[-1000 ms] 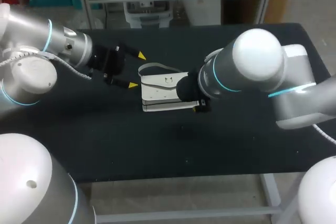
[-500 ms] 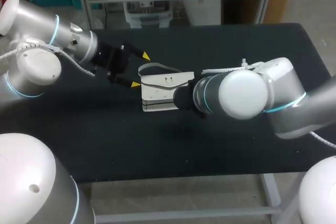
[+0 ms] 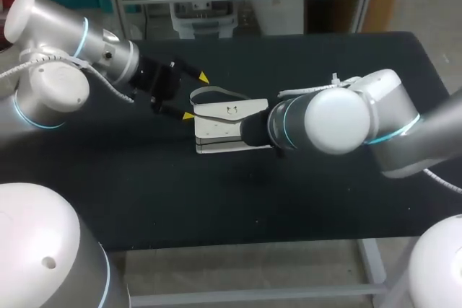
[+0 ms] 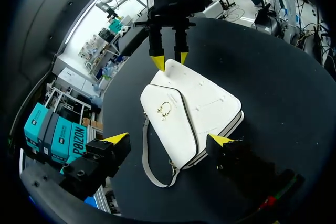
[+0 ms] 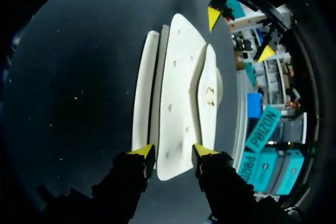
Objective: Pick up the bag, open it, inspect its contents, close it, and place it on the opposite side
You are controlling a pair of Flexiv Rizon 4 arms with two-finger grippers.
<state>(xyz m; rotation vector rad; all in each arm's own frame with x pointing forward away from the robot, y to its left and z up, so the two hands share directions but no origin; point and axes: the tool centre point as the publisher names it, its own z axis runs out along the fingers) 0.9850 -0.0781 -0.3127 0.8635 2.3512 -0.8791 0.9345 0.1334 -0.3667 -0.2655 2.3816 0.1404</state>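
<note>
A white bag (image 3: 224,126) with a gold clasp lies flat on the black table (image 3: 325,200), its grey strap (image 3: 216,91) looped out toward the far left. My left gripper (image 3: 195,96) hangs open at the bag's left end. In the left wrist view the bag (image 4: 194,108) and strap (image 4: 149,166) lie between and ahead of its spread fingers. My right gripper (image 5: 173,150) is at the bag's right end, one finger on each side of that end (image 5: 178,93). From the left wrist its yellow tips (image 4: 170,60) meet the bag's far corner. The head view hides them behind the arm.
Bare black tabletop surrounds the bag on all sides. The right arm's thick elbow (image 3: 332,120) lies low over the table just right of the bag. The left arm's wrist (image 3: 108,59) stands over the table's back left part.
My right gripper's fingers have drawn together onto the bag's right end while that arm's elbow swung down. The left gripper has shifted slightly toward the strap, still open.
</note>
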